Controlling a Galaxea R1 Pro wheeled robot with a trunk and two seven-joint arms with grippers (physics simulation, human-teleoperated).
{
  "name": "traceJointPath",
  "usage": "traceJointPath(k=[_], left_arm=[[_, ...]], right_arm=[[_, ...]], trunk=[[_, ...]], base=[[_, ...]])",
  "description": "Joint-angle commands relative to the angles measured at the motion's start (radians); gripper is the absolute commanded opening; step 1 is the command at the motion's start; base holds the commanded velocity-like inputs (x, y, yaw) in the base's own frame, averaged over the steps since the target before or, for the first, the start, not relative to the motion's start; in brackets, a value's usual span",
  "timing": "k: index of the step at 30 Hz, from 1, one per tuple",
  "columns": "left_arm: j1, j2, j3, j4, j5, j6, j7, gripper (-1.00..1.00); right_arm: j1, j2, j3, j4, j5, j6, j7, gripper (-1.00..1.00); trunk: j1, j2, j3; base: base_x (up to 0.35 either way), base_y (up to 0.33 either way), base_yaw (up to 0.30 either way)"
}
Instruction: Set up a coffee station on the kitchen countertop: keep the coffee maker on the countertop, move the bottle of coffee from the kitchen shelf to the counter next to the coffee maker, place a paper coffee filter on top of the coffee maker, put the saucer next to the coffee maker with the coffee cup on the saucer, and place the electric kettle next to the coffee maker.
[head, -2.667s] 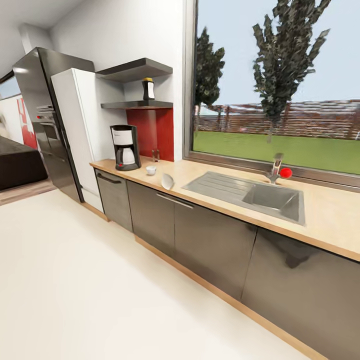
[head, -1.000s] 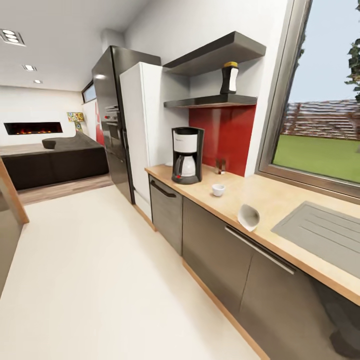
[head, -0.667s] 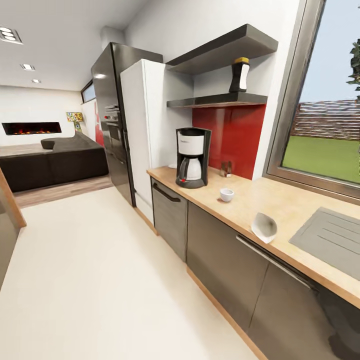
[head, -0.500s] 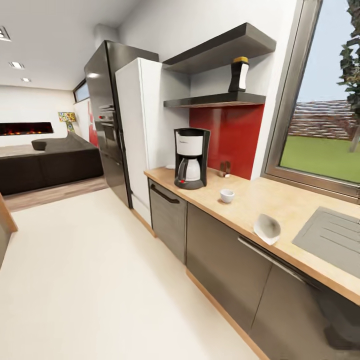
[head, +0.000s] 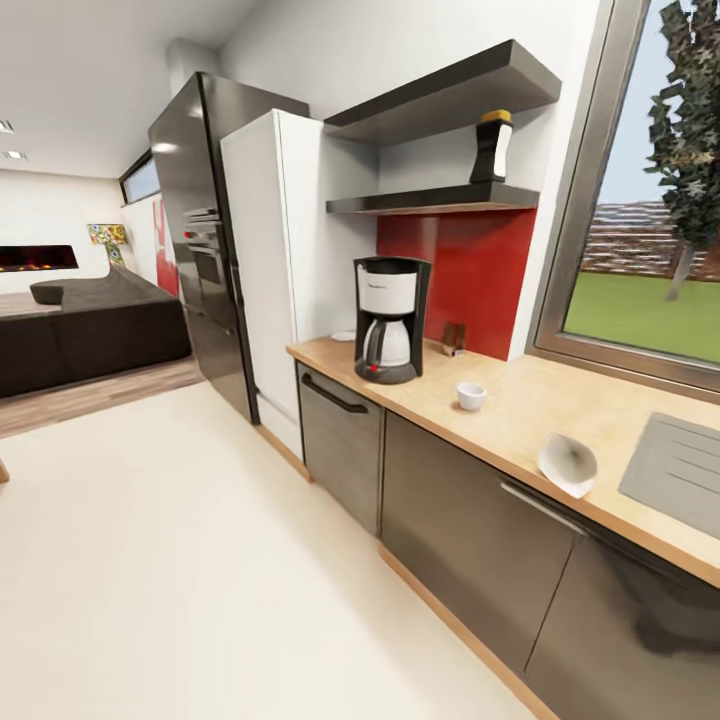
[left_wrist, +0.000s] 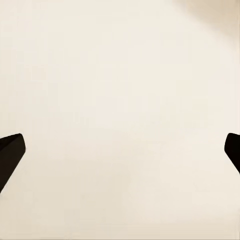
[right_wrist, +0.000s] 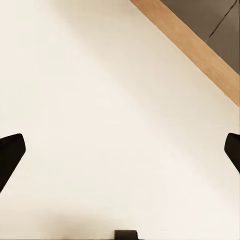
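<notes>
In the head view, the black and white coffee maker (head: 390, 319) stands on the wooden countertop (head: 530, 410). The dark bottle of coffee (head: 492, 146) with a yellow cap sits on the lower wall shelf (head: 430, 202). A small white coffee cup (head: 471, 396) rests on the counter right of the coffee maker. A white paper coffee filter (head: 568, 464) lies near the counter's front edge. A white saucer (head: 343, 336) peeks out behind the coffee maker. My left gripper (left_wrist: 120, 150) and right gripper (right_wrist: 120, 150) hang open over the pale floor, nothing between their fingers.
A tall white cabinet (head: 265, 270) and a black fridge (head: 205, 240) stand left of the counter. The sink's drainboard (head: 680, 470) lies at the right under a large window (head: 650, 200). A small brown object (head: 453, 339) sits against the red backsplash. Pale open floor (head: 200, 560) spreads before the cabinets.
The camera has turned and travelled along the kitchen, so the coffee maker, cup and filter have slid rightward in the picture; the things themselves have not moved.
</notes>
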Motion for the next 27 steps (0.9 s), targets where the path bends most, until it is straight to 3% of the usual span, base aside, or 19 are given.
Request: traceJointPath(k=[1,14,27], left_arm=[[-0.001,-0.001,0.0,-0.002,-0.008,-0.004,0.001,1.0],[-0.003,0.005,0.002,-0.019,-0.001,-0.015,0.0,1.0],[-0.004,0.009,0.015,-0.049,0.005,-0.016,0.003,1.0]], right_arm=[[0.0,0.0,0.0,-0.005,0.001,-0.003,0.001,1.0],[0.0,-0.002,0.002,-0.003,0.003,-0.003,-0.003,1.0],[0.0,-0.004,-0.004,-0.001,-0.003,-0.003,-0.003,1.0]], trunk=[[0.0,-0.001,-0.001],[0.0,-0.001,-0.001],[0.0,-0.001,-0.001]], base=[[0.268,0.241,-0.001],[0.22,0.265,0.0],[0.311,0.124,-0.058]])
